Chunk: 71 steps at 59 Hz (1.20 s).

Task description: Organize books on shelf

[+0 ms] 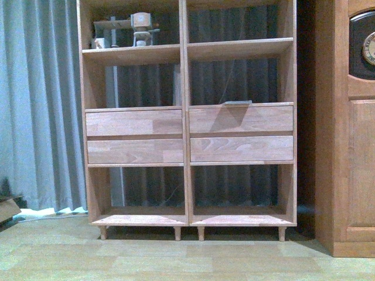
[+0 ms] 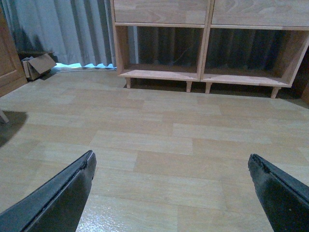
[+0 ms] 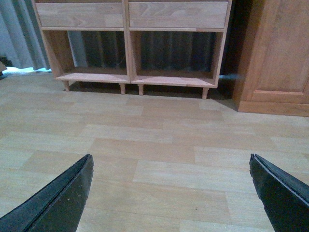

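Two hands, your left hand (image 2: 170, 158) and right hand (image 3: 170, 159), gape wide and empty; the shelf (image 1: 185, 117) stands well ahead, neither nearer.

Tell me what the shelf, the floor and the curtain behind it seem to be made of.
The shelf: light wood, likely jointed solid boards, matte; grain and block seams show on the drawer fronts. The floor: wood-look planks, perhaps vinyl or laminate, given the faint sheen. The curtain: grey-blue cloth hanging in soft folds.
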{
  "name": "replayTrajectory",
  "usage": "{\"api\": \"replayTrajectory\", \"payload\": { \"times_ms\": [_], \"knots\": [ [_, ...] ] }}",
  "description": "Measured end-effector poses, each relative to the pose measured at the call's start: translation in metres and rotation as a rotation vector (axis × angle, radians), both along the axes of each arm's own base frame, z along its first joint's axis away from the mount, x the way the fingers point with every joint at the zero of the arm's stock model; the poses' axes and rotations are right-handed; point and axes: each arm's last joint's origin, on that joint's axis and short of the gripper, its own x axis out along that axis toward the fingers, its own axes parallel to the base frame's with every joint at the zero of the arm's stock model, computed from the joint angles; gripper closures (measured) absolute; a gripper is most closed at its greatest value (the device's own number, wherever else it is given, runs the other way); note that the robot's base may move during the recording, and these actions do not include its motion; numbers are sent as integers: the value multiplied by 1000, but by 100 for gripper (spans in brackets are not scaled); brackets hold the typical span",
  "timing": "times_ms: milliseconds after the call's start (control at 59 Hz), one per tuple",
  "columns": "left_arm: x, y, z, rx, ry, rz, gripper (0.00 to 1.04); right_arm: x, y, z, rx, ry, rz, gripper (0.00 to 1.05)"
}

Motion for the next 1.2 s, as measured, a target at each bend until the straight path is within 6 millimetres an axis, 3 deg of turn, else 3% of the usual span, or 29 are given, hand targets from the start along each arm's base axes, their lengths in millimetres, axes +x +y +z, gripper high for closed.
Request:
{"api": "replayTrajectory", "payload": {
  "times_ms": [1204],
  "knots": [
    [0,0,0,0,0,0,7,0,0,0,0,0,-1,7]
  ]
}}
